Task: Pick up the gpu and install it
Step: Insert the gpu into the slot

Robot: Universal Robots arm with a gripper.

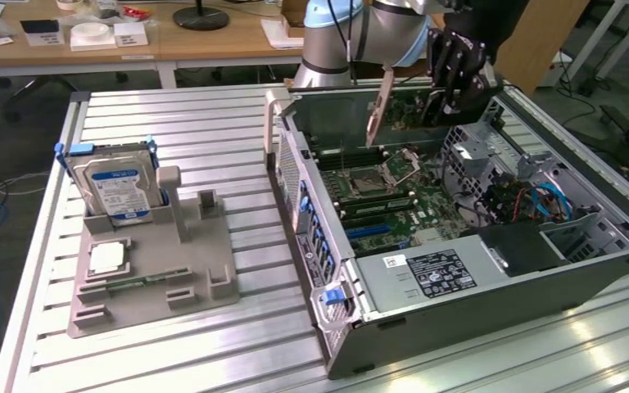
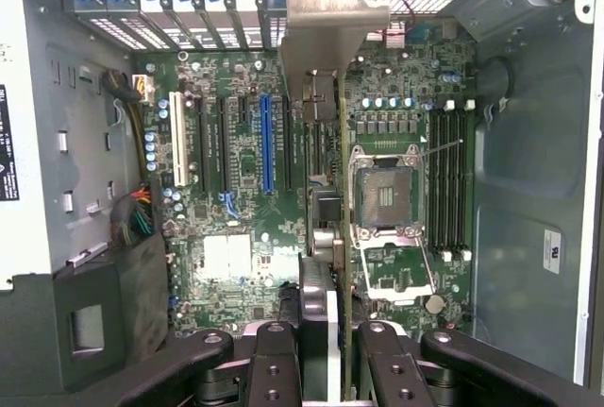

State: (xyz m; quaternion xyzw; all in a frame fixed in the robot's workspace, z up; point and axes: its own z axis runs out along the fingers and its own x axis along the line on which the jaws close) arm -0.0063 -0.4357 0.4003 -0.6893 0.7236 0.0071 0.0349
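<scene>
Gripper (image 1: 445,97) (image 2: 330,369): mine, closed onto the gpu, one finger (image 2: 274,364) on each face of the card.
Gpu (image 1: 408,110) (image 2: 324,48): held on edge, hanging over the open case at the far end of it, not seated in any slot.
Gpu bracket (image 1: 379,106): pale metal end, pointed toward the slot-cover wall of the case.
Line-up, wrist view: card sat edge-on between the blue slot (image 2: 266,143) and the socket (image 2: 387,195), over the motherboard (image 2: 226,237).
Case (image 1: 490,315): lay on its side, open side up, by the bench edge on the exterior view's right.
PSU (image 1: 429,270): in the near end of the case.
Bench (image 1: 183,123): slatted metal.
Holder (image 1: 161,278): grey, near the bench edge on the exterior view's left, well apart from the gripper.
Drive (image 1: 115,184): upright in the holder's far end.
Chip (image 1: 107,258): flat on the holder, near the drive.
</scene>
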